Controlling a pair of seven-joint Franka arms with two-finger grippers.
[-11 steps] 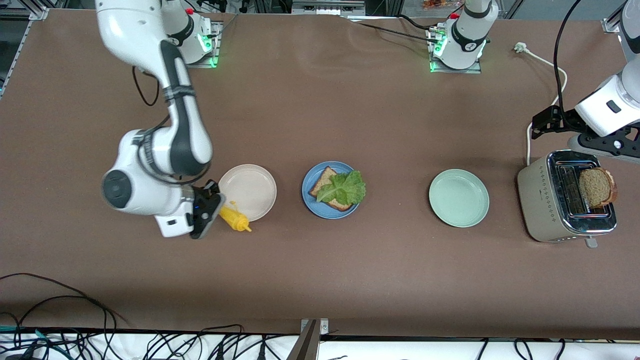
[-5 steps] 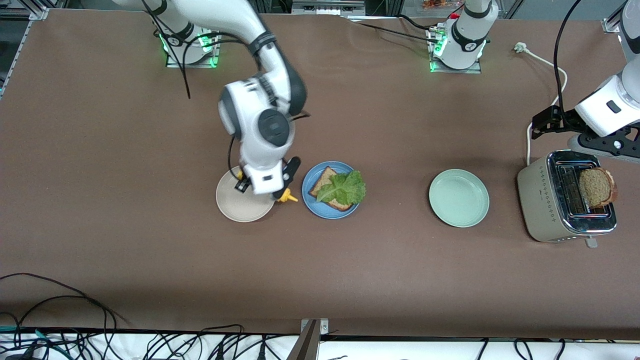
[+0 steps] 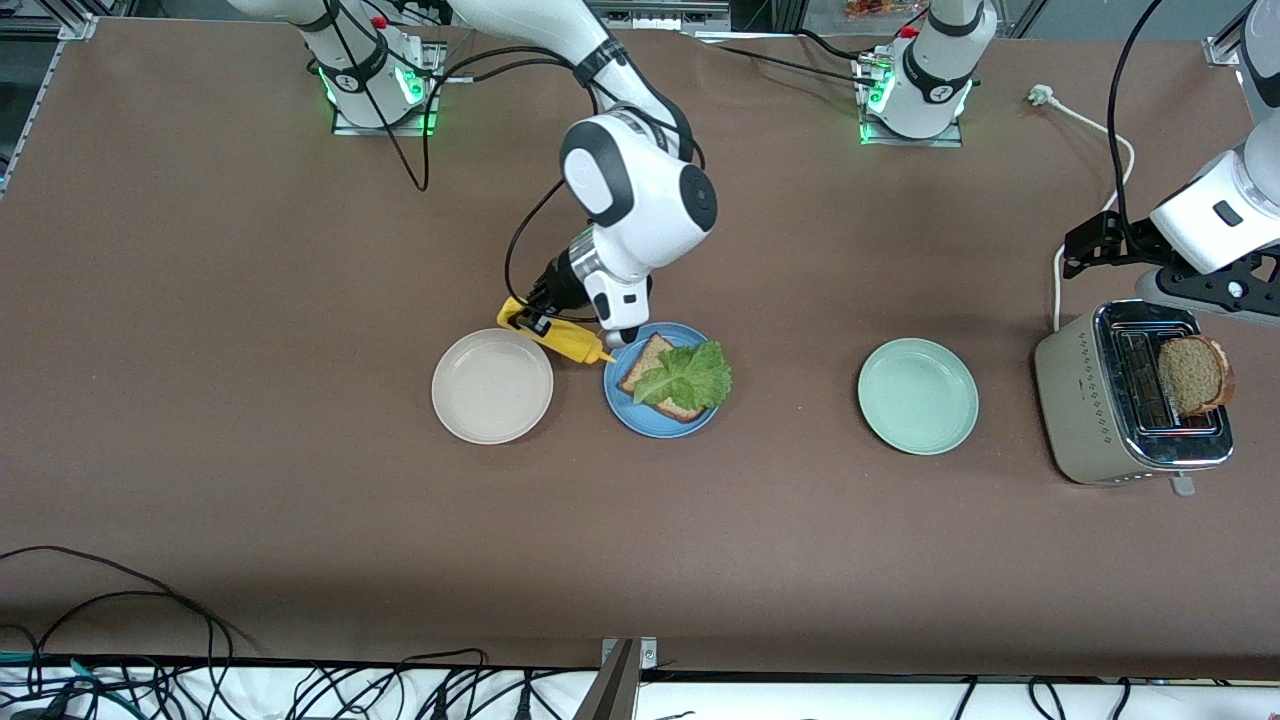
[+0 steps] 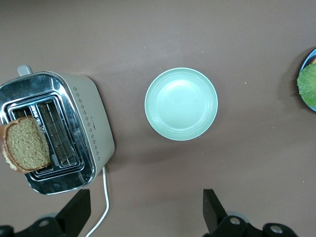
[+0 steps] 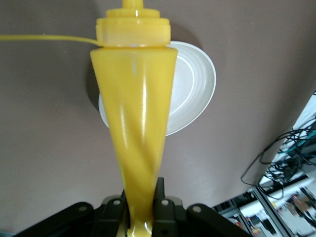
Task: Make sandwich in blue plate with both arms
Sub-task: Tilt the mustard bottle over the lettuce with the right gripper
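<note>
The blue plate [image 3: 622, 403] sits mid-table and holds one brown bread slice [image 3: 645, 361] with a green lettuce leaf [image 3: 692, 376] on top. My right gripper [image 3: 530, 316] [image 5: 143, 190] is shut on the base of a yellow squeeze bottle [image 3: 562, 343] [image 5: 140, 113]. The bottle lies tilted, its nozzle at the blue plate's rim. A second bread slice [image 3: 1195, 375] [image 4: 25, 144] stands in the toaster [image 3: 1090, 400] [image 4: 91, 123]. My left gripper [image 4: 144, 200] hangs open and empty above the table by the toaster.
A beige-white plate [image 3: 492, 420] [image 5: 197, 89] lies beside the blue plate toward the right arm's end. A mint-green plate [image 3: 918, 396] [image 4: 181, 103] lies between the blue plate and the toaster. The toaster's white cable [image 3: 1095, 125] runs along the table.
The right arm has swung the yellow bottle from the beige plate's outer side, over that plate, to the blue plate's rim. The left arm has not moved.
</note>
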